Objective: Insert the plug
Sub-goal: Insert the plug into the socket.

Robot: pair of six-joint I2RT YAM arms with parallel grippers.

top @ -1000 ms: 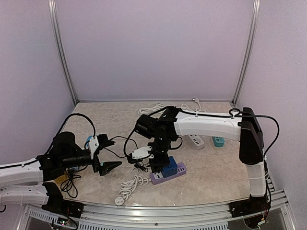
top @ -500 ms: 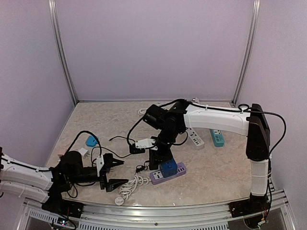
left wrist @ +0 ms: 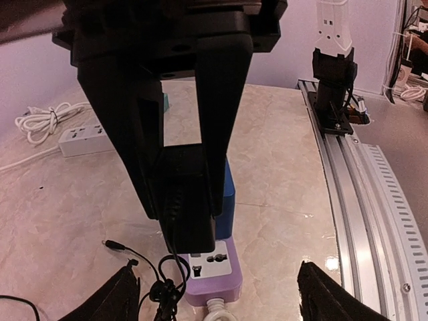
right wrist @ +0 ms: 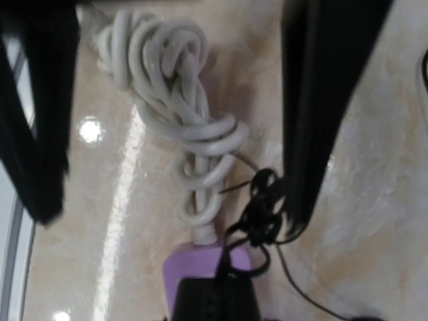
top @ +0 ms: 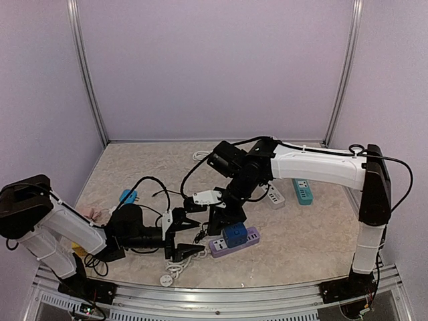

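Observation:
A black plug (left wrist: 190, 200) hangs upright between the fingers of my right gripper (top: 221, 217), which is shut on it. The plug's underside sits just over the near end of the purple power strip (left wrist: 210, 274), beside a blue cube adapter (top: 235, 234). Its pins are hidden. In the right wrist view the plug (right wrist: 214, 301) fills the bottom edge above the strip (right wrist: 194, 264). My left gripper (left wrist: 221, 301) is held above the table, open. Its fingers (right wrist: 314, 107) stand either side of the strip's white cable end, touching nothing.
The strip's coiled white cable (right wrist: 177, 114) and a tangled thin black cord (left wrist: 160, 291) lie between the two grippers. A white power strip (top: 273, 196) and a teal one (top: 304, 192) lie further right. A blue plug (top: 128, 196) lies left. The metal rail (left wrist: 361, 200) runs along the table's near edge.
My left arm has swung in from the left and dropped, facing the purple strip, its jaws narrowing a little. My right gripper has shifted slightly with the plug.

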